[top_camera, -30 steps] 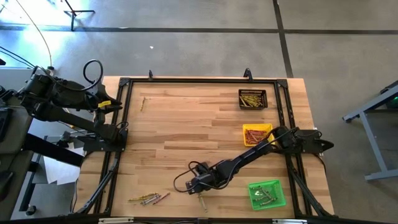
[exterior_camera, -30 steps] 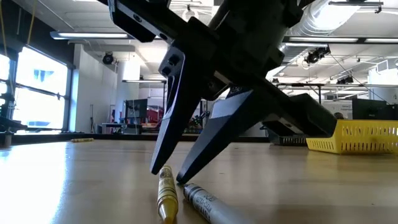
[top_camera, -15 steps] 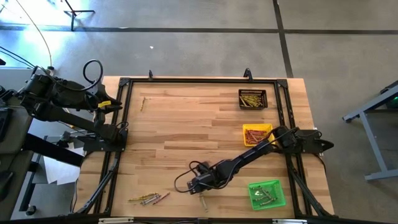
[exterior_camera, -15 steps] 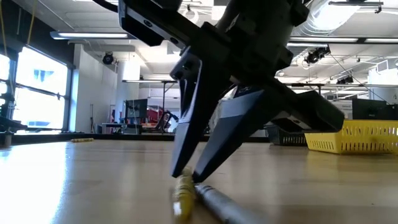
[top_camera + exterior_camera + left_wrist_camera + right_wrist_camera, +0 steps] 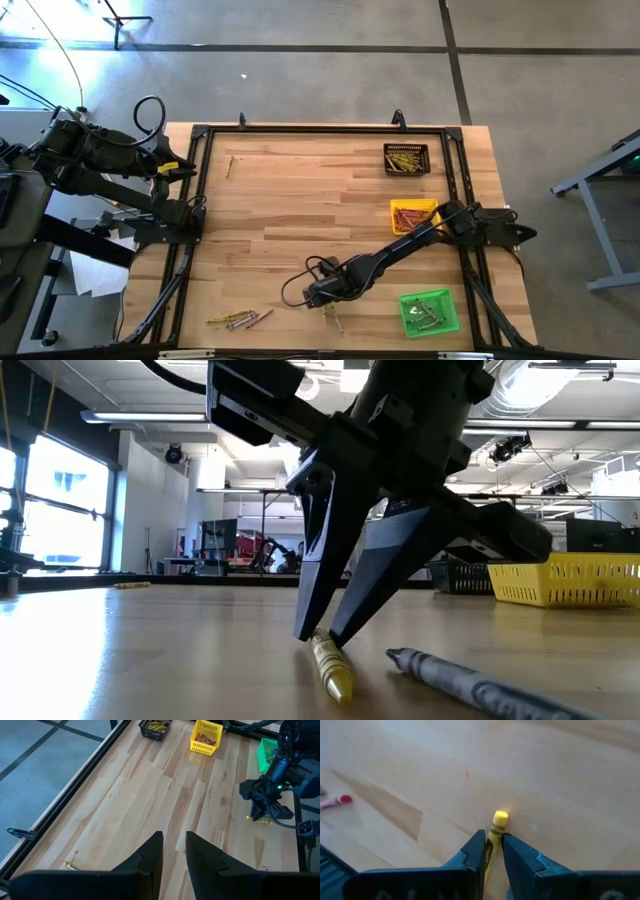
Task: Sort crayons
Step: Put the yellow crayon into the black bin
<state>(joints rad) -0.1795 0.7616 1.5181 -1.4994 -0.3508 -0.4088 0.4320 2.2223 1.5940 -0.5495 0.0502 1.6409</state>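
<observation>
**Right hand pinching a yellow crayon beside the green tray**

Landmark: green tray [image 5: 430, 311], at the near right corner of the wooden surface [image 5: 300, 210].

Right hand [image 5: 322, 637] is down on the surface just left of the green tray. Its fingers are narrow, tips closed on one end of a yellow crayon [image 5: 332, 667]; the crayon's other end lies on the wood. Wrist view shows the same: the yellow stick sits between the 2 fingertips [image 5: 479, 840], touching both. A grey crayon [image 5: 470, 682] lies flat just beside it, apart from the fingers, not touching the yellow one.

Other crayons:
- Small loose bunch [image 5: 240, 319], yellow, greyish and one pink, further left of the green tray along the near edge.
- The pink one of that bunch is seen off to the side in the right wrist view, well apart from the hand.
- One lone yellow stick [image 5: 229, 166] far from the green tray, near the far left corner.
- Green tray has a few sticks inside; colours too small to tell.
- Yellow tray [image 5: 413, 215], just behind the green tray, has reddish sticks.
- Black tray [image 5: 406, 159], further back still, has yellowish sticks.

Left hand [image 5: 173, 851] waits off the far left side, well away from the green tray, above the surface edge. Fingers part-open with a narrow gap, holding nothing.
</observation>
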